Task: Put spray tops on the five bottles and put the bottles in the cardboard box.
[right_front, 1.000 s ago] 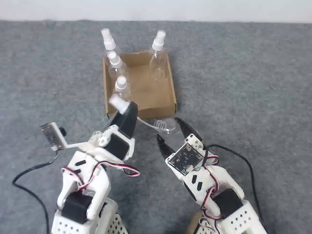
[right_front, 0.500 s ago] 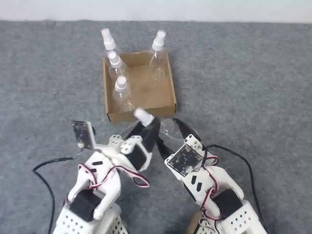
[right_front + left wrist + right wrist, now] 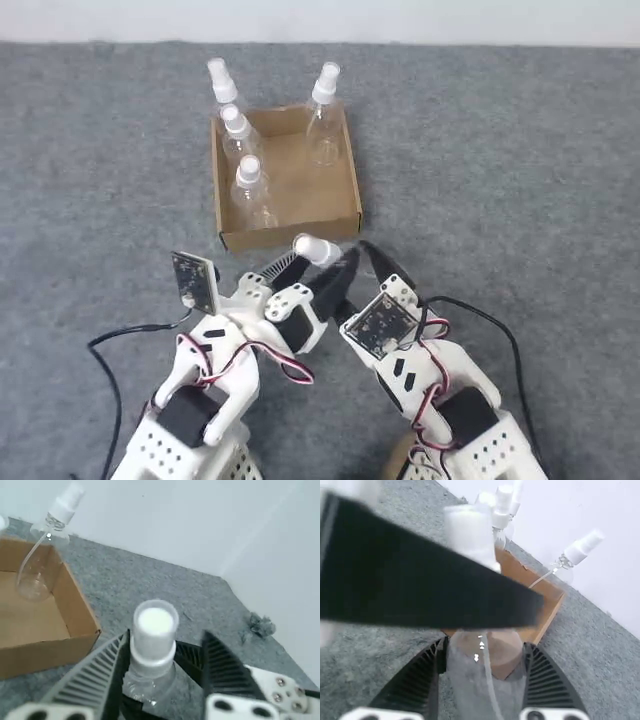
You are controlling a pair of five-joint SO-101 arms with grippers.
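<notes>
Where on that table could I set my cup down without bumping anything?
Wide bare grey carpet lies left and right of the cardboard box. Inside it, the front right floor is free. It is crowded just before the box, where the left gripper meets the right gripper holding a bottle.

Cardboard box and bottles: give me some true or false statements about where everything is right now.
1. All five bottles are inside the cardboard box. False: the right gripper holds one clear bottle in front of the box.
2. The left gripper holds a white spray top. False: it has opened and let go of it.
3. The standing bottles lack tops. False: all four carry white tops.
4. Both grippers sit close together in front of the box. True.
</notes>
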